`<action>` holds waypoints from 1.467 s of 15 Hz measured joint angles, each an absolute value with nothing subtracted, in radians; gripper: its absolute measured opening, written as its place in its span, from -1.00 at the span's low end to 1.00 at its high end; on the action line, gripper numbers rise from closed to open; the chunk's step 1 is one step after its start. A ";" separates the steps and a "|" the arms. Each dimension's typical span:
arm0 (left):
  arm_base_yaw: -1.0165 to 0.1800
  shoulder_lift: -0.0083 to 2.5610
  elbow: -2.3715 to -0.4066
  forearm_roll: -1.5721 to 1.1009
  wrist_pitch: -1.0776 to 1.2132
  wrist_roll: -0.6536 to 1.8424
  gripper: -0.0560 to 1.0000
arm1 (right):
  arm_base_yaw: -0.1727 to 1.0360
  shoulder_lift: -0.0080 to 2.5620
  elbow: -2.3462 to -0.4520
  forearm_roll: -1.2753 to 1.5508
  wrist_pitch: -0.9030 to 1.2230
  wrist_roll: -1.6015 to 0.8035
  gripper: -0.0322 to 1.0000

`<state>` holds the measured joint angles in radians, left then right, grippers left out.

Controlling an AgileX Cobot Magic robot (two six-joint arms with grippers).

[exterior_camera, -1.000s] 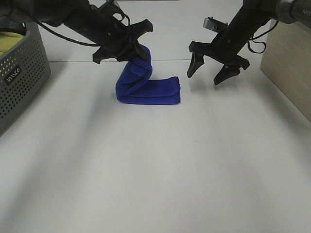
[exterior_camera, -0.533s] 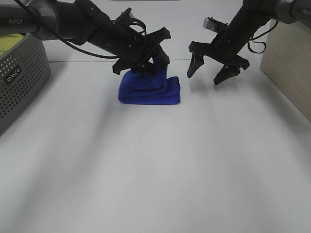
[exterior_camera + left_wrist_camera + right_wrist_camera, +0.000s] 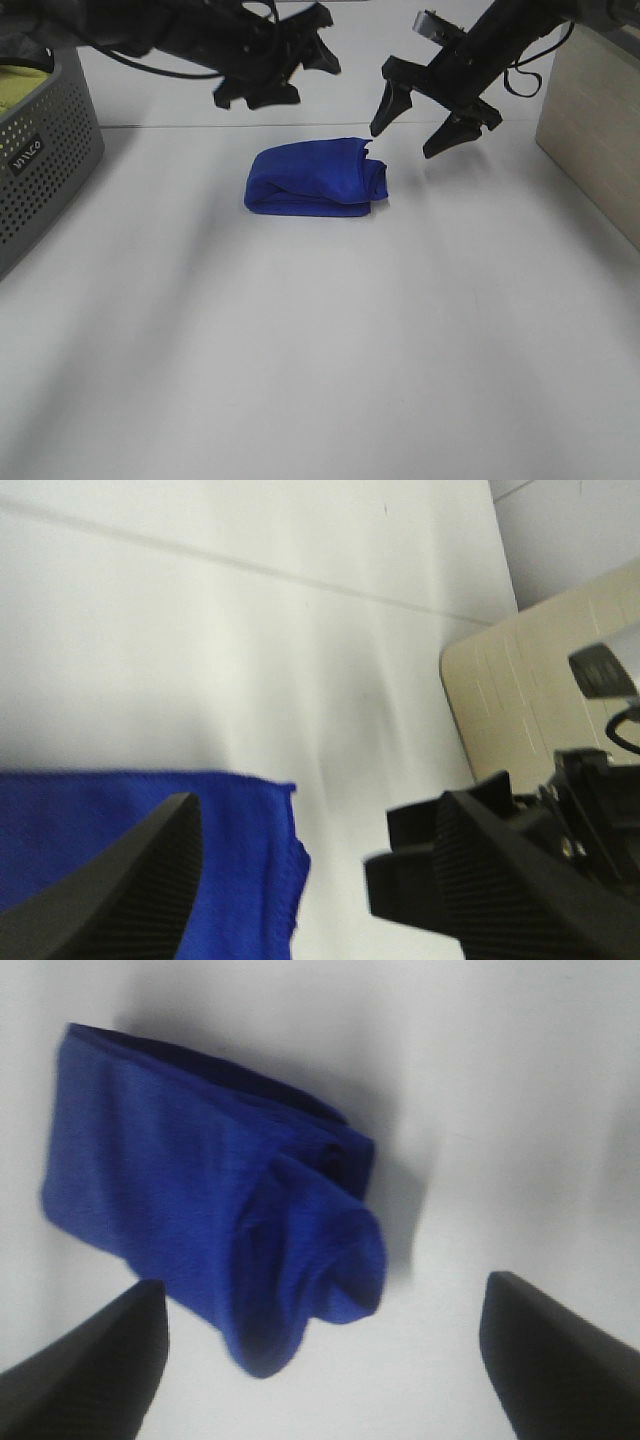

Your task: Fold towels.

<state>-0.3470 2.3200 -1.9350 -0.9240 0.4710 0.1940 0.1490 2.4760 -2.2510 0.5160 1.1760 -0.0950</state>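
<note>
Now your table [image 3: 320,350] carries the blue towel [image 3: 315,180] folded in a bundle, long axis running left to right. Your right gripper [image 3: 428,118], fingers spread and empty, hangs just above its right end and is nearer; your left gripper [image 3: 275,70], also spread and empty, hovers above its back edge.

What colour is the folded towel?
Royal blue all over; the towel shows best in the right wrist view.

The grey basket [image 3: 45,160] and beige box [image 3: 592,125] run off the exterior view's edges; the towel's [image 3: 315,178] tag is indiscernible.
</note>
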 joint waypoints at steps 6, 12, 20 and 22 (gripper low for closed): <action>-0.205 2.253 -1.940 -0.844 0.497 0.288 0.31 | 0.223 2.506 -2.256 1.017 1.216 -0.320 0.61; -0.196 2.253 -1.940 -0.843 0.615 0.288 0.32 | 0.161 2.673 -2.256 1.132 1.218 -0.372 0.59; -0.196 2.100 -1.940 -0.619 0.781 0.289 0.32 | 0.147 2.587 -2.256 0.920 1.216 -0.305 0.58; -0.196 2.011 -1.940 -0.517 0.878 0.271 0.32 | 0.149 2.480 -2.256 0.731 1.215 -0.215 0.58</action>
